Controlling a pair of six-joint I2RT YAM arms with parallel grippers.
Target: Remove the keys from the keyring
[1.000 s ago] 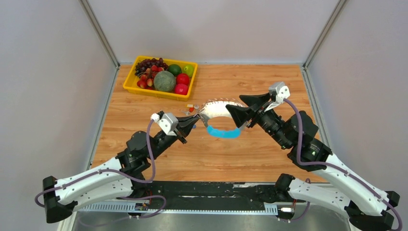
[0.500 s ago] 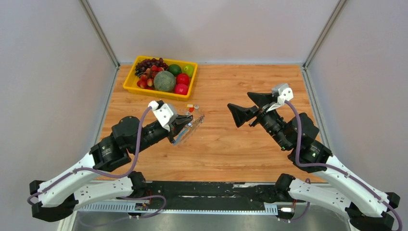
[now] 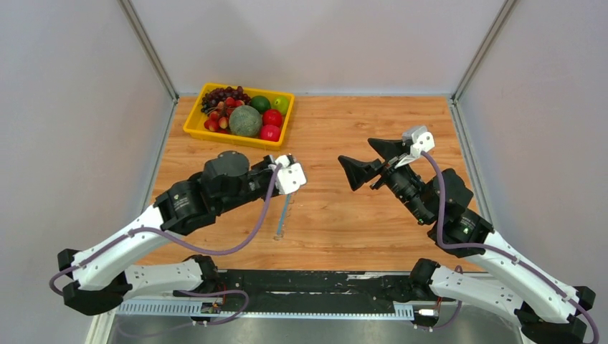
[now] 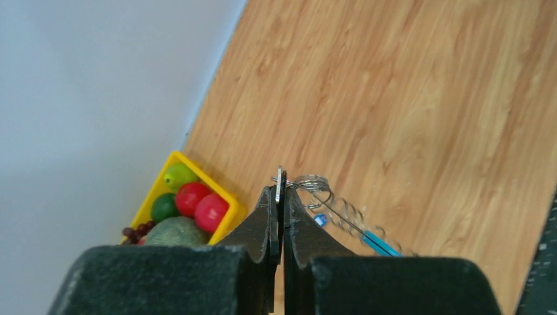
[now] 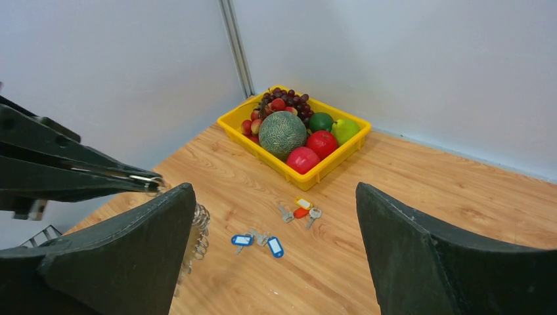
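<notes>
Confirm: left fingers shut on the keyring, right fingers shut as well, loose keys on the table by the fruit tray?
One part is wrong: the right gripper is open, its fingers spread wide with nothing between them, per the right wrist view. The rest holds: left gripper shut on the keyring, loose keys on the table by the fruit tray.

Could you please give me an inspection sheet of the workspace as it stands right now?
Surface: wooden table, no spills seen.
Job's things: keyring hangs from the left gripper; loose keys with blue, red and orange tags lie on the wood near the tray.
Clutter: yellow fruit tray, full, far left corner.
Grippers: left gripper shut on a metal piece of the keyring; right gripper open, empty.
Cables: purple cables along both arms, no snag seen.
Surroundings: grey walls, metal corner posts.
</notes>
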